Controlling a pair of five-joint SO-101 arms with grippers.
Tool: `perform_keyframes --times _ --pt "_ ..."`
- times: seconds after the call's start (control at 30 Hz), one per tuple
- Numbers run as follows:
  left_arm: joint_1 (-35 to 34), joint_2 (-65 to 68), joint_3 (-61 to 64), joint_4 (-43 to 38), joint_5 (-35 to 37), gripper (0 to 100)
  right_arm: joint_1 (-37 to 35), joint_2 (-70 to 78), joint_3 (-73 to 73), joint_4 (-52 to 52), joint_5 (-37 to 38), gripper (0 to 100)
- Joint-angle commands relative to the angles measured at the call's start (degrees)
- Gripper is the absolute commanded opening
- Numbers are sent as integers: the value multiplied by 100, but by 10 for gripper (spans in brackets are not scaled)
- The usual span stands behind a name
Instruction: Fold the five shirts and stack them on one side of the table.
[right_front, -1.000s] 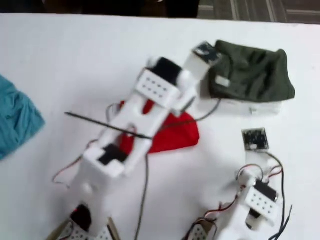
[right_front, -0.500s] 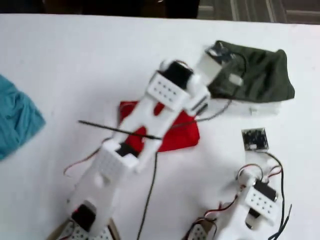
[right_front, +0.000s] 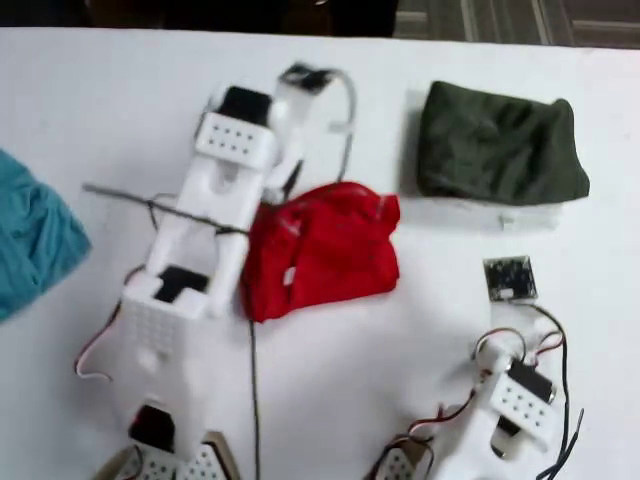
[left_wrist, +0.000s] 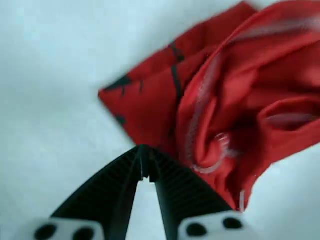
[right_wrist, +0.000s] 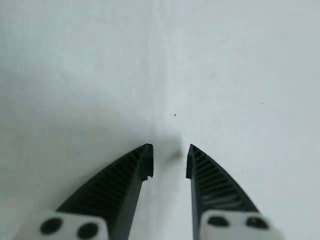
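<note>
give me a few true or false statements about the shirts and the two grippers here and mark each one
1. The red shirt lies crumpled near the middle of the table. True.
2. The left gripper is wide open. False: it is shut, with no cloth in it.
3. The green shirt lies on top of the teal shirt. False: they are far apart, at opposite sides of the table.
4. The right gripper is open over bare table. True.

Table (right_front: 110, 110); red shirt (right_front: 330, 250), perhaps green shirt (right_front: 500, 150)
</note>
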Motion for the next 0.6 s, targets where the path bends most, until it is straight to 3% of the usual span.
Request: perform_keyframes --times 0.0,0.23,0.57 --pt "-88 -396 681 -281 18 28 31 -136 -26 -84 0 115" --pt "633 -396 1077 -747 457 27 40 -136 -26 -84 0 115" --pt "1987 -404 189 -70 668 26 40 -136 -26 -84 0 115"
